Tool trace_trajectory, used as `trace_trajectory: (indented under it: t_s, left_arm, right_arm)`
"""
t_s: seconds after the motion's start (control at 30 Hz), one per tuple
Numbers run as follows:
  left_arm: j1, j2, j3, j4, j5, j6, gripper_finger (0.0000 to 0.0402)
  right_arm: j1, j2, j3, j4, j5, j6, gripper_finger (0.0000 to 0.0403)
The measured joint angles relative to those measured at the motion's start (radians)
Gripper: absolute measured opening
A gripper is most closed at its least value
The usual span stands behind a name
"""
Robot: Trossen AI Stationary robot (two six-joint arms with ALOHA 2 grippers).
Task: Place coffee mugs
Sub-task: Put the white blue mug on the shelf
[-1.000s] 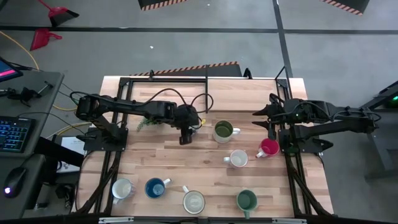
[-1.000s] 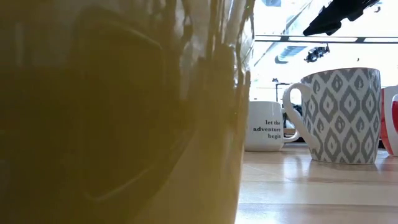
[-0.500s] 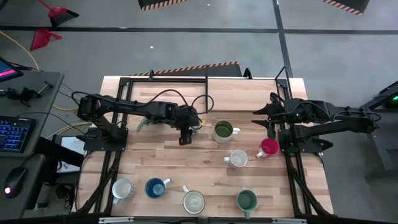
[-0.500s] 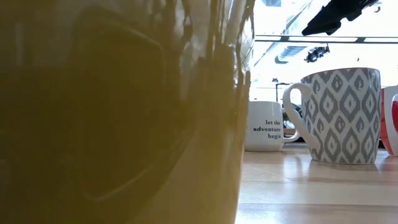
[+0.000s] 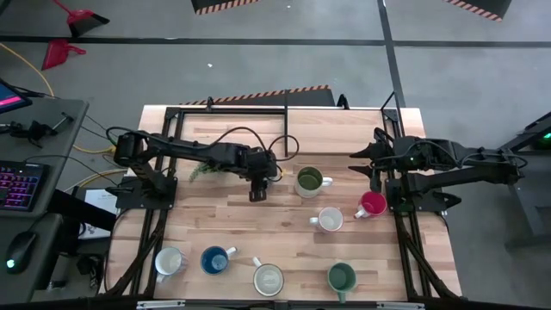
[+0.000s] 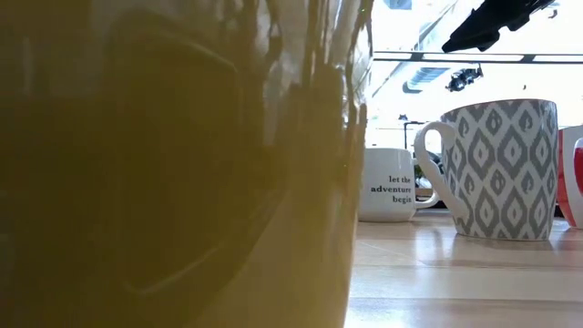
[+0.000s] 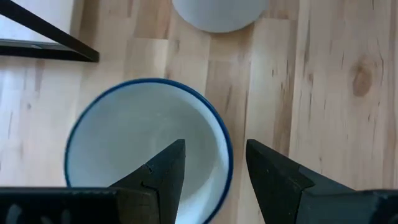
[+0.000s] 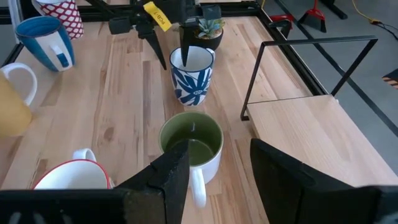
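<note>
A white mug with blue leaves [image 8: 193, 78] stands upright on the wooden table. My left gripper [image 7: 214, 168] hangs open over it, pointing steeply down. One finger [image 8: 185, 46] is over the mug's inside and the other [image 8: 158, 55] is outside the blue rim [image 7: 227, 155]. I see no touch. In the high view the gripper [image 5: 256, 189] hides this mug. My right gripper [image 8: 230, 168] waits open at the table's right, to the right of the olive green mug [image 8: 191, 140]. More mugs stand upright: white [image 5: 330, 219], red [image 5: 372, 204], blue [image 5: 214, 260], teal green [image 5: 342, 276].
A black wire rack [image 5: 288, 120] stands at the table's far side, and a small potted plant [image 8: 205, 31] is behind the leaf mug. Two pale mugs [image 5: 169, 261] [image 5: 268, 279] stand along the near edge. A yellowish mug [image 6: 182, 164] fills the low view, beside a grey patterned mug [image 6: 496, 169].
My left gripper has come down a little over the blue-leaf mug and stays open. No mug has moved.
</note>
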Motion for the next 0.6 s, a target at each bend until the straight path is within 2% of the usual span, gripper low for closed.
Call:
trace_trajectory:
  t_s: [0.5,0.6]
  left_arm:
    - [0.0,0.092,0.0,0.055,-0.027,0.005,0.0158]
    - [0.0,0.094,0.0,0.048,-0.027,0.009,0.0146]
  right_arm:
    - [0.0,0.0,0.0,0.0,-0.001,-0.003,0.0158]
    - [0.0,0.0,0.0,0.0,-0.001,-0.003,0.0158]
